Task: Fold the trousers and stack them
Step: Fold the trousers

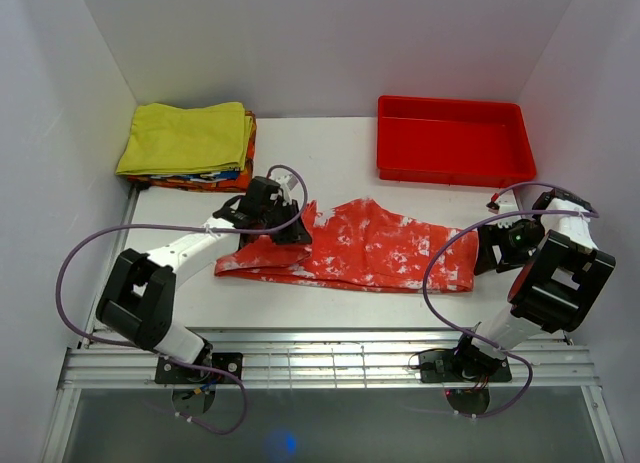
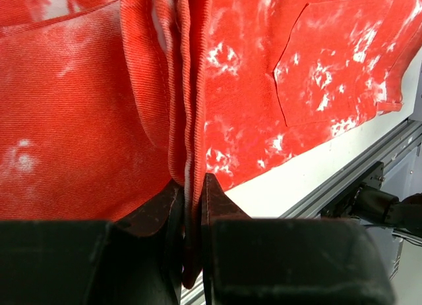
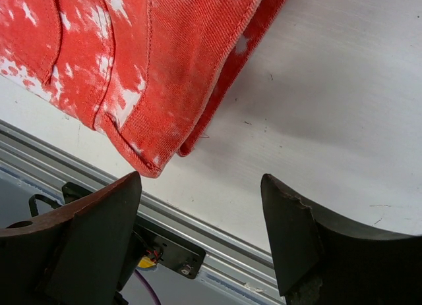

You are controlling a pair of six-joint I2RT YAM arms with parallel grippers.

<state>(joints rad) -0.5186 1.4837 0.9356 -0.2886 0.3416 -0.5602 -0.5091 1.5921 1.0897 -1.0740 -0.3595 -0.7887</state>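
White table and walls surround the trousers; left tool pinches them, right tool gapes released.

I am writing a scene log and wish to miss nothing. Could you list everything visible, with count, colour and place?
trousers: one, red-orange with white blotches, across the table's middle
tray: one, red, far right
yellow garment: one, folded, on top of the pile, far left
pile: one, orange and blue edges showing, far left
table: one, white
left gripper: one, black, shut on the trousers' left end
right gripper: one, black, open, by the trousers' right end
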